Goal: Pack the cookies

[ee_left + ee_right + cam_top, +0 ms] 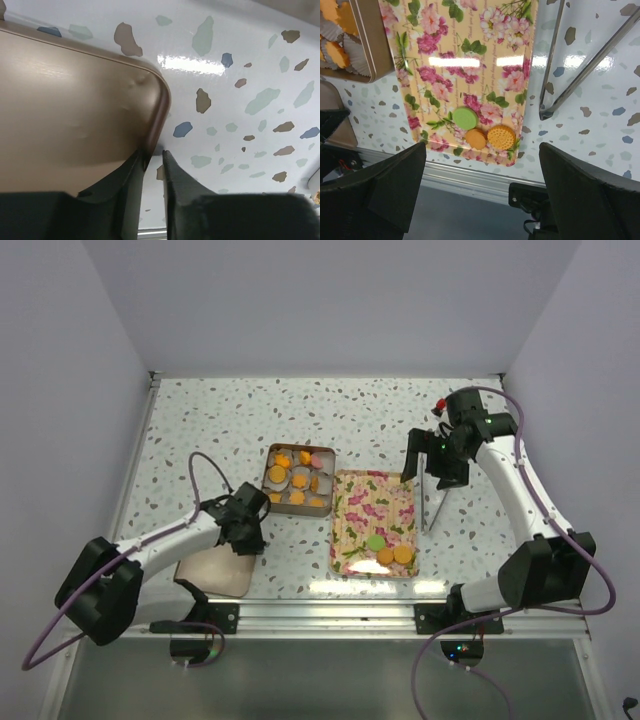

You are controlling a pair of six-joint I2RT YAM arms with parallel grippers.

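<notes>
Well, two arms work over a speckled table (pixel 200 430), cookies (pixel 297 480) split between tray (pixel 372 502) and tin (pixel 298 447).
Above the floral tray the right gripper (pixel 482 150) hangs empty, jaws wide apart. The left gripper (pixel 154 155) has its jaws nearly together at the rim of a brown lid (pixel 75 100); whether they grip it I cannot tell. Thin tongs (pixel 425 502) lie right of the tray. Orange and pink discs fill the tin's paper cups (pixel 362 57); one smooth green and two orange lie on the tray.

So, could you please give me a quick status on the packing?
Left gripper narrow at the lid corner, grip unclear. Right gripper open above the tray. Three cookies on it, others in the tin. Tongs lie beside tray.
</notes>
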